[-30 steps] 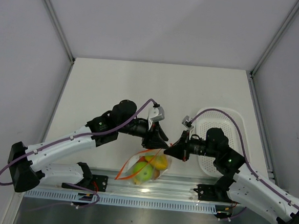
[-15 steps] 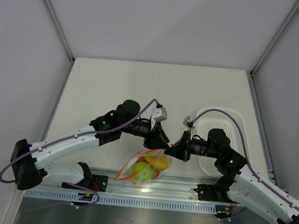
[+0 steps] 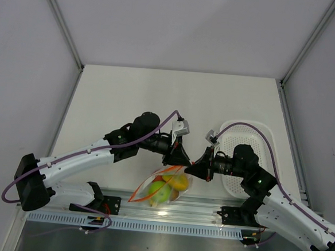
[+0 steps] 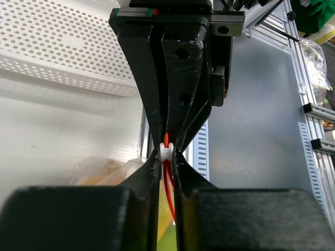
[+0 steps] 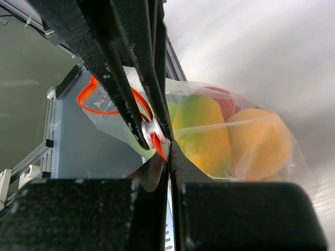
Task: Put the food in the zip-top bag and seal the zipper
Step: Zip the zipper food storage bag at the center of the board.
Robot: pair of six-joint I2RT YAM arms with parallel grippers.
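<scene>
The zip-top bag [image 3: 164, 187] hangs at the table's near edge, held up between both grippers. The food is inside it: a green fruit [image 3: 157, 191], a yellow one [image 5: 203, 137], an orange one [image 5: 260, 142] and red pieces [image 5: 224, 102]. My left gripper [image 3: 182, 159] is shut on the white slider [image 4: 166, 152] of the orange-red zipper [image 4: 168, 184]. My right gripper [image 3: 192, 168] is shut on the bag's mouth edge right beside the slider [image 5: 150, 130], tip to tip with the left fingers [image 5: 123, 73]. A loose loop of zipper [image 5: 92, 102] hangs to the left.
The white perforated tray [image 3: 265, 136] lies on the table at the right, under the right arm, and also shows in the left wrist view [image 4: 57, 47]. The aluminium rail [image 3: 167, 209] and grey floor lie below the bag.
My left gripper has closed next to the right gripper's tips. The right gripper and the bag have barely moved.
</scene>
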